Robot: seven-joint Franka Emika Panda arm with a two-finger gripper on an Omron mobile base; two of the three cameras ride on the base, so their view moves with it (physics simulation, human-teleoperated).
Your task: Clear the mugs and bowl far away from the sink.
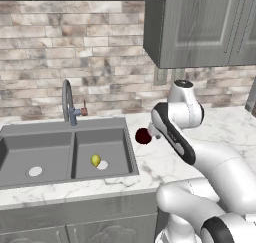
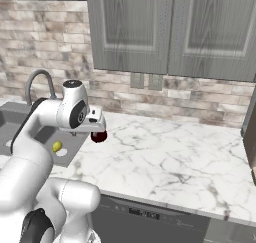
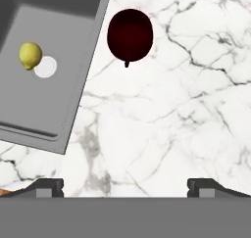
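On your far left you have the sink (image 1: 65, 157), a grey double basin sunk into the marble bench (image 1: 165, 162), with its curved faucet (image 1: 67, 102) standing at the back edge against the brick wall. In the right-hand basin a small yellow lemon (image 1: 95, 160) lies just beside the white drain (image 1: 103, 165); the hand view shows the same pair, the lemon touching or nearly touching the drain disc.

Moving right, just past the sink's rim, the dark maroon fruit (image 1: 143, 136) sits on the bench close to the basin edge. In the hand view you look straight down on it: a dark round shape with a small nub of stem at its lower end, near the sink's corner but apart from it.

Right again comes the arm, bent over the bench with its wrist just beside the fruit. Your pincer (image 3: 125, 185) hangs released, its two dark fingertips spread wide at the bottom of the hand view, bare marble between them and the fruit well ahead of them, untouched.

Grey wall cabinets (image 2: 170, 27) hang above the bench on the right.
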